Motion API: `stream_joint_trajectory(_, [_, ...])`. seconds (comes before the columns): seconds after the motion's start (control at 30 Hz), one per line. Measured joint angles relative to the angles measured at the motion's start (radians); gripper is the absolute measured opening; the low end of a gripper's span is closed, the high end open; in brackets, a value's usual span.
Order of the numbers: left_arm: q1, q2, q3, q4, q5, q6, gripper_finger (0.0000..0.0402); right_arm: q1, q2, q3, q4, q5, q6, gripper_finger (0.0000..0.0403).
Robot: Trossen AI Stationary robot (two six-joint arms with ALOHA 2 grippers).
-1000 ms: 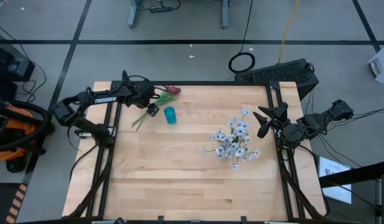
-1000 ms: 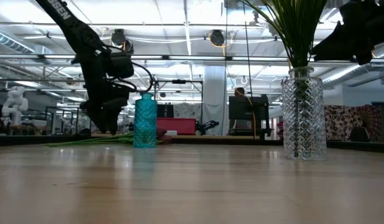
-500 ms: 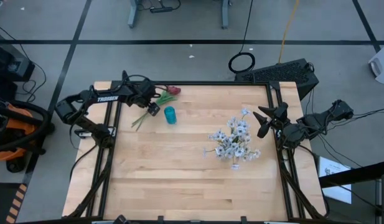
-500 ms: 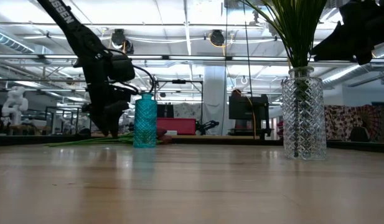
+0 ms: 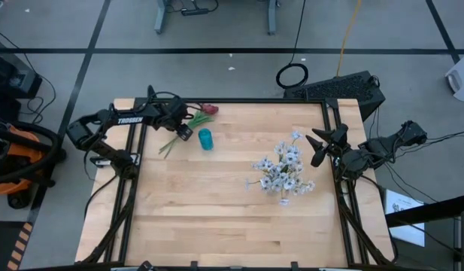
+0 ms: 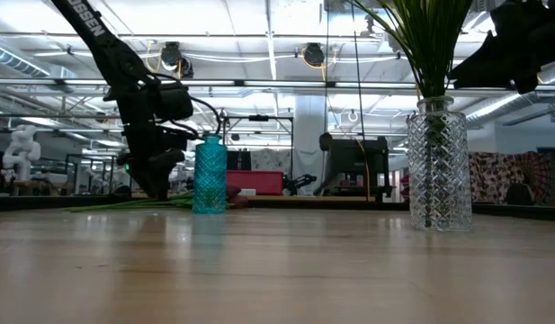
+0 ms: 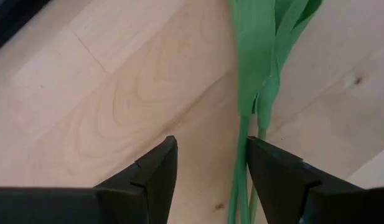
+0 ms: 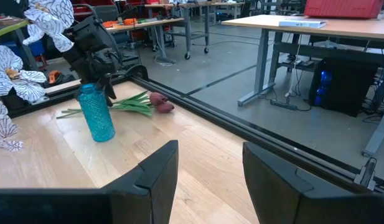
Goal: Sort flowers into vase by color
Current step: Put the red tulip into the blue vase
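Red-budded flowers (image 5: 207,111) lie on the table at the far left, their green stems (image 7: 243,180) running toward the left edge. My left gripper (image 7: 210,167) points down over these stems, open, one finger on each side of them, just above the wood. A small blue vase (image 5: 206,139) stands upright beside it. A clear cut-glass vase (image 6: 437,166) right of centre holds white blossoms (image 5: 281,172) on green stems. My right gripper (image 8: 209,163) hangs open and empty, raised at the table's right edge. My left gripper comes at the stems from above, slanting down, its fingers across them. The stems lie flat on the table close beside one finger (image 7: 272,177); whether that finger touches them I cannot tell.
Bare wood fills the near half of the table (image 5: 232,226). A black frame rail (image 8: 241,127) runs along the far edge behind the red buds (image 8: 160,102). The blue vase (image 6: 210,175) stands a short way from my left gripper (image 6: 158,189).
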Motion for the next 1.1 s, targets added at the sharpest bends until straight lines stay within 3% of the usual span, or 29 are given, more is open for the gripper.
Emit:
stream_joint_trajectory(0.57, [0.000,0.000,-0.006,0.029,0.003,-0.001,0.0191,0.000,0.000,0.000,0.000,0.000,0.000,0.0169])
stream_joint_trajectory(1.1, [-0.001,0.055,-0.006,0.083,0.011,0.000,0.0084,0.000,0.000,0.000,0.000,0.000,0.000,0.0169])
